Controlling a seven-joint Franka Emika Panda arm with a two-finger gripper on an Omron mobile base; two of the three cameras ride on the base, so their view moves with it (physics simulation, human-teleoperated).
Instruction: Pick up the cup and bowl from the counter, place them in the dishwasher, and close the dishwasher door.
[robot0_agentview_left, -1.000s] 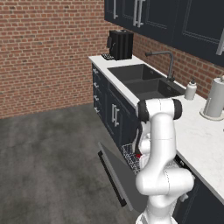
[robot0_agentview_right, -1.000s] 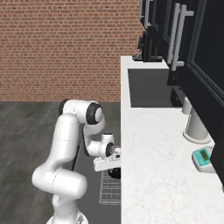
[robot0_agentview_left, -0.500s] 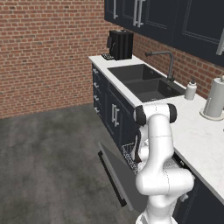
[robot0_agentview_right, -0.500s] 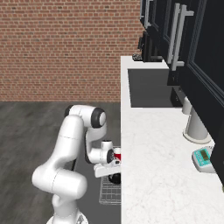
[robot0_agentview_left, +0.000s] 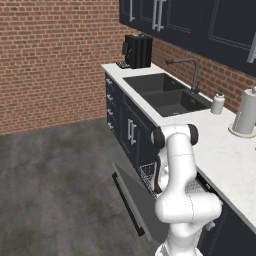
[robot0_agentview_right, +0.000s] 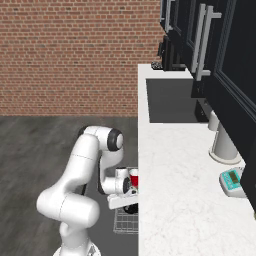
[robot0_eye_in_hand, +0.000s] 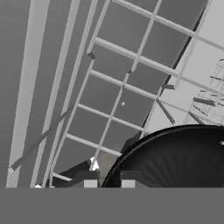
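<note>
In the hand view my gripper (robot0_eye_in_hand: 106, 180) is shut on the rim of the black bowl (robot0_eye_in_hand: 175, 157), one fingertip outside the rim and one inside. The bowl sits low over the white wire rack (robot0_eye_in_hand: 118, 105) of the dishwasher. From the right base view the gripper (robot0_agentview_right: 129, 196) reaches under the counter (robot0_agentview_right: 180, 190) edge into the rack (robot0_agentview_right: 125, 222). The red cup (robot0_agentview_right: 134, 178) stands in the rack right beside the hand. The dishwasher door (robot0_agentview_left: 137, 200) hangs open, tilted down toward the floor, with the rack (robot0_agentview_left: 148, 174) showing behind it. My arm hides the gripper in the left base view.
A double sink (robot0_agentview_left: 167, 95) with faucet (robot0_agentview_left: 192, 75) lies further along the counter, with a coffee machine (robot0_agentview_left: 137, 51) beyond it. A paper towel roll (robot0_agentview_left: 245, 117) and soap bottle (robot0_agentview_left: 217, 103) stand near the wall. A small teal scale (robot0_agentview_right: 231, 181) sits on the counter.
The arm has folded lower and closer to the dishwasher, bringing the hand with the bowl down into the rack beside the red cup.
</note>
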